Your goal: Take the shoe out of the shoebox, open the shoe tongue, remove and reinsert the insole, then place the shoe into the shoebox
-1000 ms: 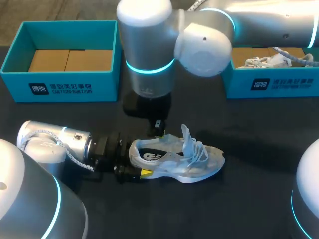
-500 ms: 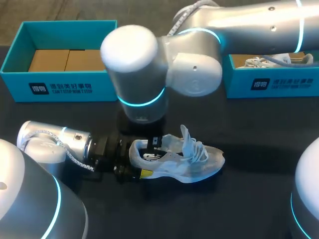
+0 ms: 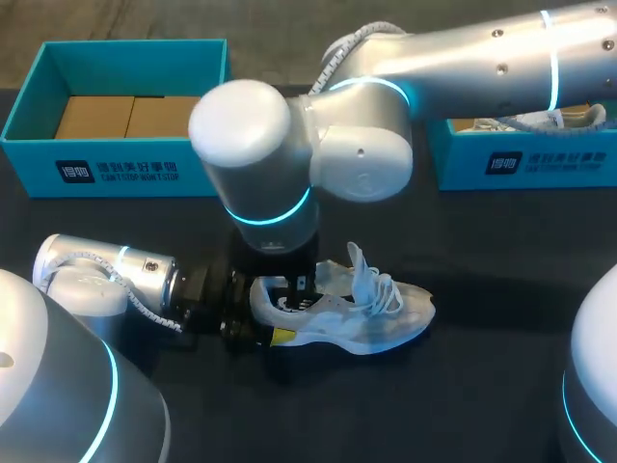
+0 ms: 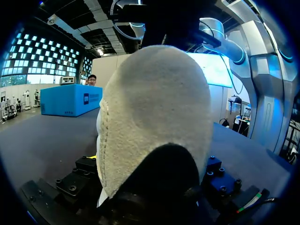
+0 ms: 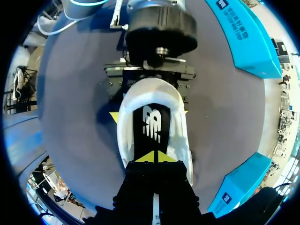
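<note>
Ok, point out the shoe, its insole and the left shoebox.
shoe (image 3: pixel 405 316): head view, on its forefoot.
insole (image 5: pixel 152 123): right wrist view, on its heel half.
left shoebox (image 3: pixel 202 172): head view, front wall.

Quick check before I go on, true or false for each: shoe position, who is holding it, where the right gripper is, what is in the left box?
1. The shoe lies on the table, outside both boxes. True.
2. The left gripper is clear of the shoe. False: it clamps the heel.
3. The right gripper is at the shoe's opening, over the insole. True.
4. The left box holds a shoe. False: only its cardboard bottom shows.
</note>
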{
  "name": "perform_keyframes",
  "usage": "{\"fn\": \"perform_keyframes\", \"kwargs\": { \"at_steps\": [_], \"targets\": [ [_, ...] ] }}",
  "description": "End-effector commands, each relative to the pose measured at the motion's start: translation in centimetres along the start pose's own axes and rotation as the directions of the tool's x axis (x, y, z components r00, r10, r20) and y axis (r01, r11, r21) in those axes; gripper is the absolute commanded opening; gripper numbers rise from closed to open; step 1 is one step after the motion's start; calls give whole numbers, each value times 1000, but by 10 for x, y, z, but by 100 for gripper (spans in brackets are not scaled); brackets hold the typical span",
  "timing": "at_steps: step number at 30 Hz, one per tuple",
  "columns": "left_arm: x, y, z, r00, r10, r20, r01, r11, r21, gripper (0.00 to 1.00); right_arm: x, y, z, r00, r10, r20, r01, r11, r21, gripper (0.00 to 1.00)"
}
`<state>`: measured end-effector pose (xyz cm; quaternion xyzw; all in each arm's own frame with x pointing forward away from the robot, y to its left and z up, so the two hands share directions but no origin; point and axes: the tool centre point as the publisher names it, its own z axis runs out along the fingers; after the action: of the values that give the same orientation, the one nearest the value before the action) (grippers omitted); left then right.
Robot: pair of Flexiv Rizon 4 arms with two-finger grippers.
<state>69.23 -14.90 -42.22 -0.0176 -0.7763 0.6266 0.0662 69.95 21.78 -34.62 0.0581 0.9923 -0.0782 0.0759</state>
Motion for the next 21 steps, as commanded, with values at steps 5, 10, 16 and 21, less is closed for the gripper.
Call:
{"fn": "perform_keyframes", "kwargs": {
  "at_steps": [5,10,16,21],
  "targets": [
    [0,1,0,1000,0,0,0,1000,-2,0,-1,-9,22,1000,-1,-24,0,1000,-28,0],
    [0,1,0,1000,0,0,0,1000,-2,0,0,-15,30,1000,2,-23,-3,999,-37,0],
    [0,1,0,1000,0,0,0,1000,-2,0,-1,-18,36,999,5,-40,-8,997,-79,0],
    [0,1,0,1000,0,0,0,1000,-2,0,-5,-3,10,999,-34,23,35,999,-27,0]
  ]
}}
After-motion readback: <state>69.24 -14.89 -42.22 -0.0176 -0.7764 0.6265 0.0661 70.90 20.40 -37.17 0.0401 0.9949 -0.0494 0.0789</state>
